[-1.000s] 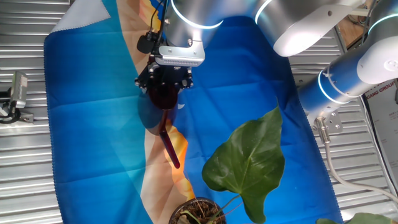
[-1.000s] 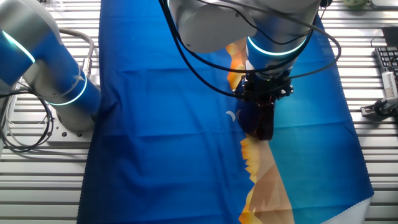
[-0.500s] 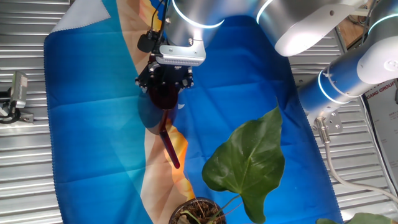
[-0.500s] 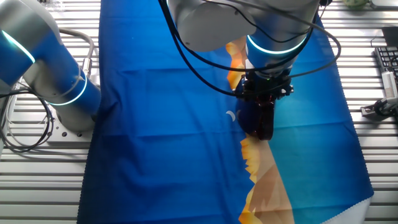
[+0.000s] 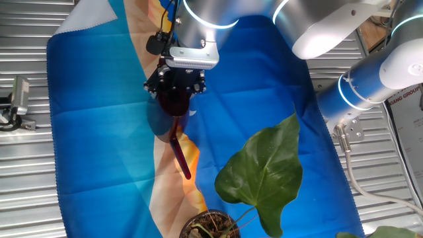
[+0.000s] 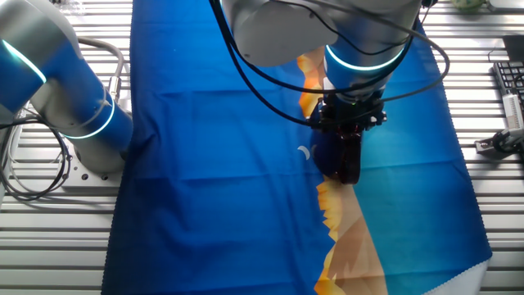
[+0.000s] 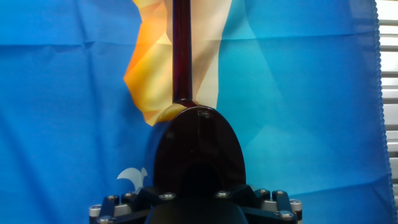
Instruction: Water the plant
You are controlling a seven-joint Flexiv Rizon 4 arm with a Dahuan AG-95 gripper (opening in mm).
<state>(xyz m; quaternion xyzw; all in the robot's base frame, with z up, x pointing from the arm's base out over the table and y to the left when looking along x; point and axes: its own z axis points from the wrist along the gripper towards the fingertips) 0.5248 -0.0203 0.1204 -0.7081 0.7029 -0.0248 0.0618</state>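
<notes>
The plant shows in one fixed view at the bottom edge: a large glossy heart-shaped leaf on thin stems above a small round pot of dark soil. A dark red translucent watering can hangs under my gripper, which is shut on it. Its long spout points down toward the pot and ends a little short of it. In the hand view the can fills the lower middle and hides my fingers. In the other fixed view my gripper holds the can over the cloth; the plant is out of view there.
A blue cloth with an orange and beige patch covers the slatted metal table. A small metal device lies at the left edge. The arm's blue base stands at the right. A keyboard sits beyond the cloth.
</notes>
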